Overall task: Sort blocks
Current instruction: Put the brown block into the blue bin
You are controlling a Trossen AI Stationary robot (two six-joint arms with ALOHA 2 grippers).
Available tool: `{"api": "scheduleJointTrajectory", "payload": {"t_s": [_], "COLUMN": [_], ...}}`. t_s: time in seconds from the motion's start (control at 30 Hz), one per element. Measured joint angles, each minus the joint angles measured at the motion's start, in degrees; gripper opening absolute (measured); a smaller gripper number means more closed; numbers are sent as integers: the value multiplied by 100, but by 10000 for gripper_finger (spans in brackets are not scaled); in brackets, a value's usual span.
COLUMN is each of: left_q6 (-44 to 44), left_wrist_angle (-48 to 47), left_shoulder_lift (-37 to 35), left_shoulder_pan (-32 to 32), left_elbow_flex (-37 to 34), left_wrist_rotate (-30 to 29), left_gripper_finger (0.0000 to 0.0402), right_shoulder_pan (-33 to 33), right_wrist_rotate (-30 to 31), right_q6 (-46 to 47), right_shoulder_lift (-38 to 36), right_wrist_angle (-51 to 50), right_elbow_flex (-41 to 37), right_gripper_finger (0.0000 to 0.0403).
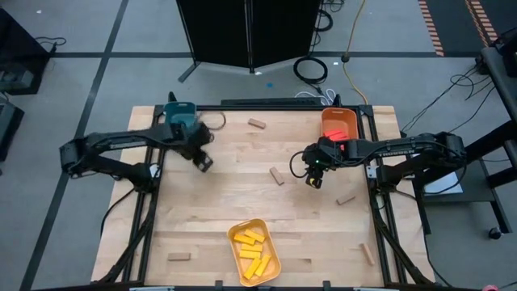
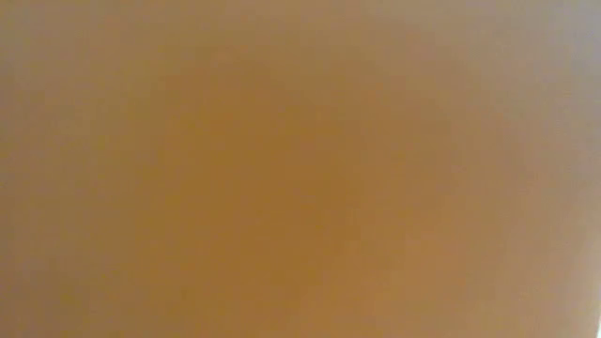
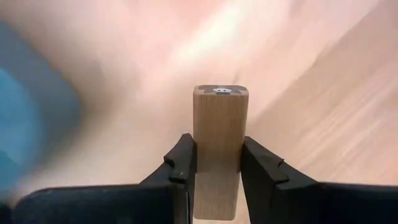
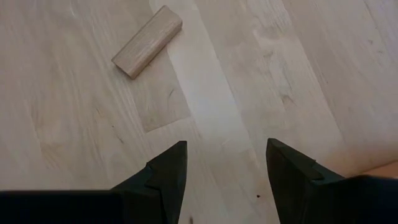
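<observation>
Left gripper (image 3: 218, 177) is pinching a tan wood block (image 3: 219, 143) endwise between both fingers, near the teal tray (image 1: 180, 111), probably its bin. Right gripper (image 4: 226, 180) is hanging with fingers spread and empty above the table (image 4: 280, 74), facing a loose tan block (image 4: 148, 40). Farther off, yellow blocks (image 1: 252, 249) are lying in the yellow tray (image 1: 273, 244); the orange tray (image 1: 339, 120) is sitting behind the right arm.

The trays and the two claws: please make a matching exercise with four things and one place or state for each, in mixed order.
Things:
1. yellow tray
2. orange tray
3. left claw
4. right claw

States or places:
A. open above bare table
B. at the near table edge, holding yellow blocks
C. shut on a tan block
D. at the far right of the table

Pairs: 1-B, 2-D, 3-C, 4-A
</observation>
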Motion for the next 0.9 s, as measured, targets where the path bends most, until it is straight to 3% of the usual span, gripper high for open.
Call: {"api": "scheduleJointTrajectory", "payload": {"t_s": [0.07, 0.13, 0.2, 0.33, 0.47, 0.53, 0.63, 0.9], "left_q6": [147, 392, 753, 957, 528, 493, 479, 756], "left_wrist_angle": [-6, 88, 213, 350, -51, -29, 13, -164], "left_shoulder_lift": [-173, -255, -255, -43, 262, 345, 377, 378], "left_shoulder_pan": [51, 279, 765, 1978, 3094, 3471, 3651, 3630], "left_elbow_flex": [414, 750, 1013, 1077, 933, 842, 822, 824], "left_wrist_rotate": [-617, -1602, -1879, -1496, -1633, -987, -447, -383], "left_gripper_finger": [75, 75, 75, 75, 75, 75, 88, 223], "right_shoulder_pan": [0, 0, 0, 0, 51, 107, 142, 131], "right_wrist_rotate": [0, -1, 0, -2, -10, -8, -11, 0], "right_q6": [-4, -10, -31, 120, 455, 521, 507, 320], "right_shoulder_lift": [0, 0, 0, 0, 0, 0, 0, 0], "right_wrist_angle": [-4, -2, 24, 3, -253, -443, -477, -426], "right_elbow_flex": [0, 0, 0, 0, 0, 0, 0, 0], "right_gripper_finger": [161, 161, 161, 161, 161, 161, 161, 161]}}
